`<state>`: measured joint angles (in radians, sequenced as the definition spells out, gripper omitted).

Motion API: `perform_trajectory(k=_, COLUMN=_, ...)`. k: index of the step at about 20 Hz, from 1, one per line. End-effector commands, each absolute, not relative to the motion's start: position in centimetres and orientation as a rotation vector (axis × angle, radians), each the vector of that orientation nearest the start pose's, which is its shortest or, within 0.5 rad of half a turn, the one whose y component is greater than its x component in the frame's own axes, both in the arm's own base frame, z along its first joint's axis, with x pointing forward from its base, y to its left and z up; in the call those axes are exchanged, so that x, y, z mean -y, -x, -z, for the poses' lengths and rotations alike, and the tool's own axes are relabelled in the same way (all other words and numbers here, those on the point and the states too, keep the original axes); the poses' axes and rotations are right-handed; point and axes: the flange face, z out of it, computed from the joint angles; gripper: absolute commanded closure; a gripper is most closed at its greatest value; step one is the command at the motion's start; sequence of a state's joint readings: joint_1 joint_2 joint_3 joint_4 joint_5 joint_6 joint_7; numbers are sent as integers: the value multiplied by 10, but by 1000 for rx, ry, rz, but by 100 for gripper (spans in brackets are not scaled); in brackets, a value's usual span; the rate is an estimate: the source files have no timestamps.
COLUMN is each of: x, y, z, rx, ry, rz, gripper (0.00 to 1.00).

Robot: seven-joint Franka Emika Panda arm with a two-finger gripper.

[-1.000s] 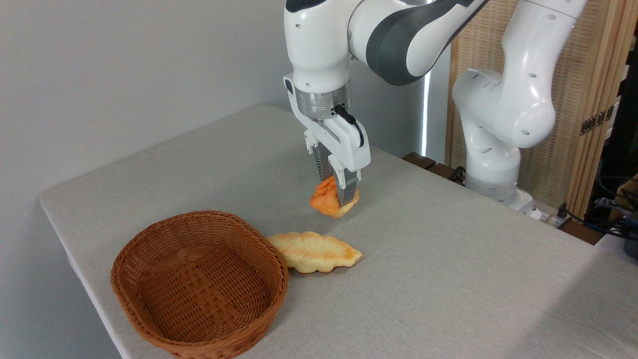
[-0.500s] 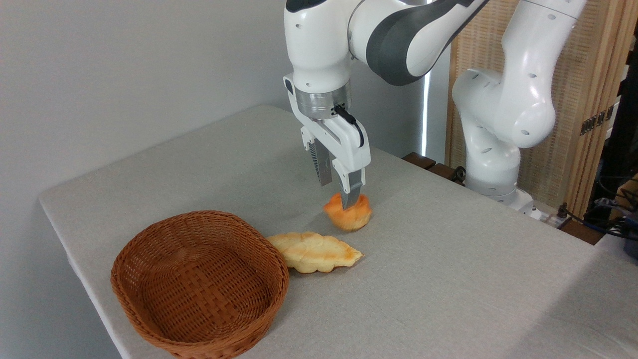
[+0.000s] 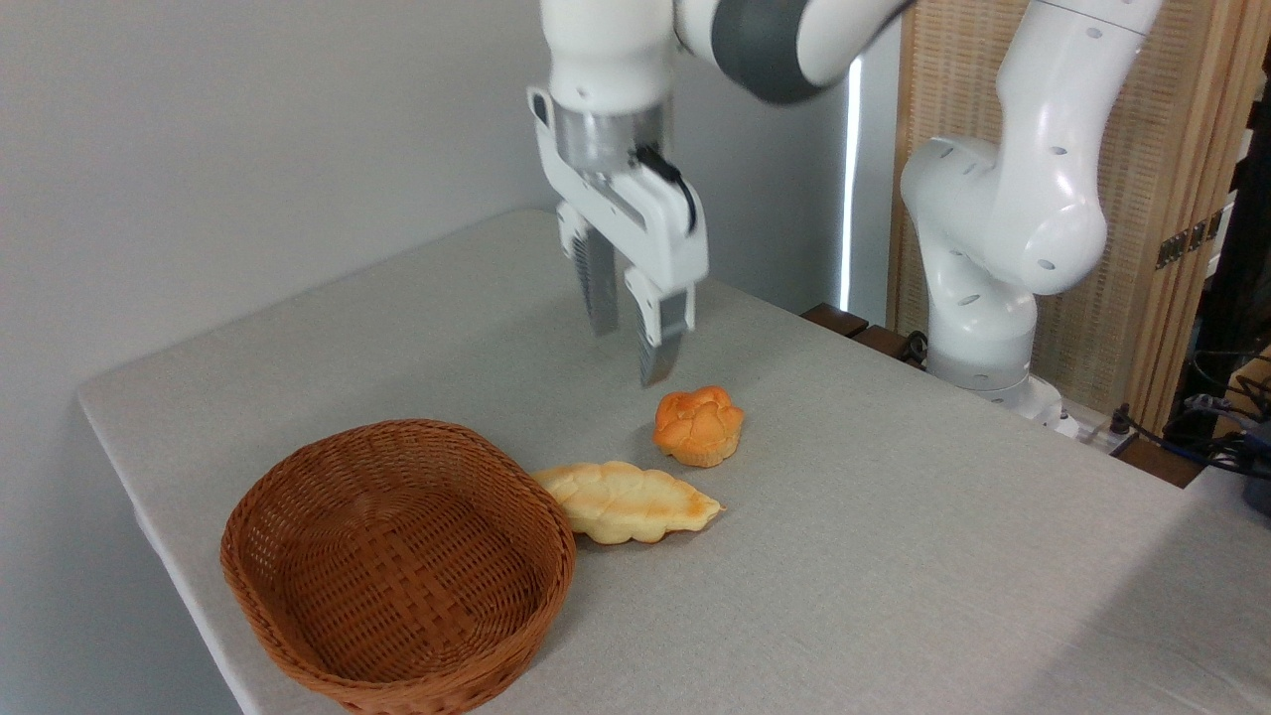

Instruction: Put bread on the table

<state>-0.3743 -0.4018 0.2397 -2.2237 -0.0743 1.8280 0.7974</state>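
The bread [image 3: 699,425], a small round orange-golden bun with a lumpy top, rests upright on the grey table [image 3: 894,536] near its middle. My gripper [image 3: 630,356] hangs above and to the left of the bun, apart from it. Its two fingers are spread and hold nothing.
A pale yellow leaf-shaped bread [image 3: 628,501] lies just in front of the bun. Touching that loaf's left end is a brown wicker basket [image 3: 397,566], near the table's front left edge. The arm's white base [image 3: 978,298] stands at the back right.
The gripper let go of the bun, which settled upright on the table. The gripper then rose and shifted left, away from it.
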Motion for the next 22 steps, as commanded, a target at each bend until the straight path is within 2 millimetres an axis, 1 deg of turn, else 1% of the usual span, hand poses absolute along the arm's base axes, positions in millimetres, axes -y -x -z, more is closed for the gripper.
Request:
perform_trajectory(k=1, x=60, y=-484, z=-584, rx=-1403, ry=2959, rz=52, gripper=0)
perform_trajectory(k=3, x=61, y=-500, z=-603, rx=-1320, ry=2968, rz=104, gripper=0)
perform_trajectory(k=4, x=63, y=-510, z=-609, rx=-1291, ry=2966, rz=119, gripper=0)
perform_trajectory(k=6, x=64, y=-527, z=-624, rx=-1261, ry=2950, rz=168, gripper=0)
perform_trajectory(k=7, x=57, y=-535, z=-628, rx=-1234, ry=2955, rz=182, gripper=0)
perform_trajectory(k=8, x=49, y=-538, z=-632, rx=-1210, ry=2963, rz=199, gripper=0)
perform_trajectory(k=9, x=48, y=-540, z=-633, rx=-1208, ry=2964, rz=205, gripper=0)
perform_trajectory(k=11, x=52, y=-547, z=-630, rx=-1179, ry=2970, rz=189, gripper=0)
perform_trajectory(k=15, x=60, y=-546, z=-626, rx=-1173, ry=2974, rz=159, gripper=0)
perform_trajectory(k=16, x=56, y=-548, z=-624, rx=-1157, ry=2980, rz=152, gripper=0)
perform_trajectory(k=19, x=66, y=-548, z=-621, rx=-1174, ry=2962, rz=135, gripper=0)
perform_trajectory(k=22, x=64, y=-548, z=-620, rx=-1170, ry=2964, rz=133, gripper=0)
